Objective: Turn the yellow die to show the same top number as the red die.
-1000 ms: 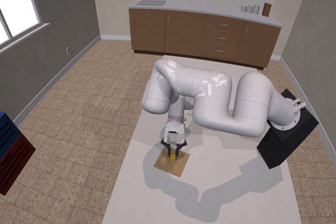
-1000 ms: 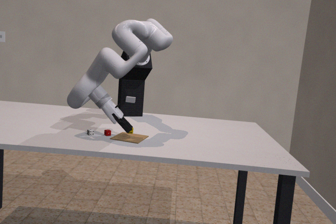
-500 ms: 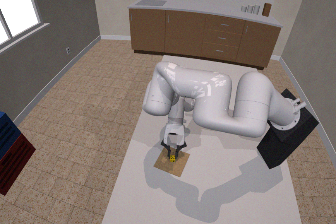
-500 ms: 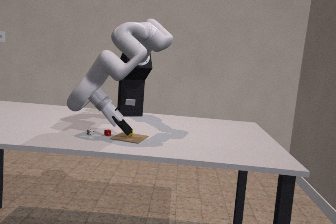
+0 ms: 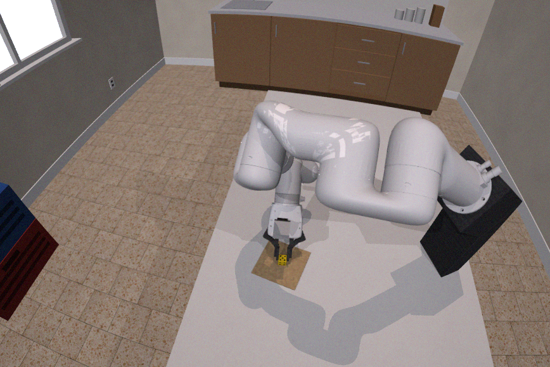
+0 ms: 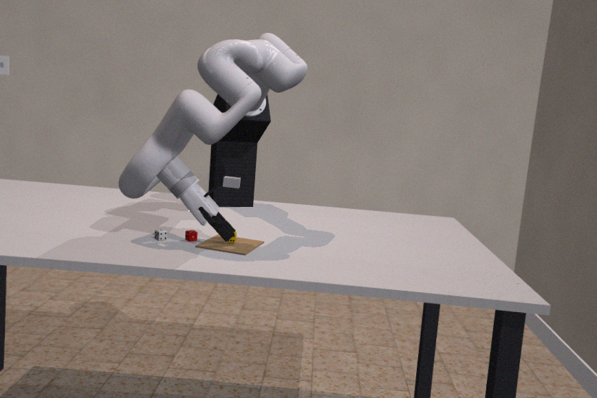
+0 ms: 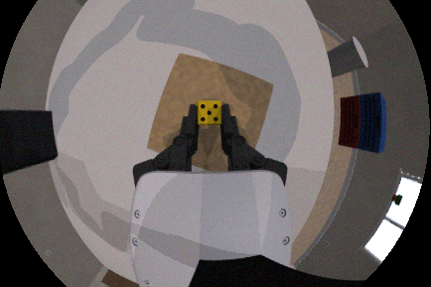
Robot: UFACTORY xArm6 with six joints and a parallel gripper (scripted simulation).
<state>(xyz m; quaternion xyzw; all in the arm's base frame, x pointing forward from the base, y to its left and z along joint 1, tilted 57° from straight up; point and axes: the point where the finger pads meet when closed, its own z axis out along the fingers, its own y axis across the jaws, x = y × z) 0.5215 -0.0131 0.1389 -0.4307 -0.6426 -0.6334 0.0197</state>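
Observation:
My gripper (image 5: 282, 258) (image 6: 230, 237) (image 7: 209, 113) reaches down at a slant and is shut on the yellow die. The yellow die (image 5: 282, 260) (image 6: 232, 237) (image 7: 210, 112) is between the fingertips, at or just above the surface of the tan mat (image 5: 293, 280) (image 6: 245, 249) (image 7: 171, 94). Its face towards the wrist camera shows five pips. Whether it lies fully flat I cannot tell. The red die (image 6: 190, 236) lies on the table beside the mat in the exterior view; its top number is too small to read. It is hidden in the other views.
A white die (image 6: 160, 234) lies on the table beyond the red die, away from the mat. The pale table (image 5: 355, 291) (image 6: 366, 253) carries all of these. The black arm base (image 5: 462, 220) stands at the right in the top view.

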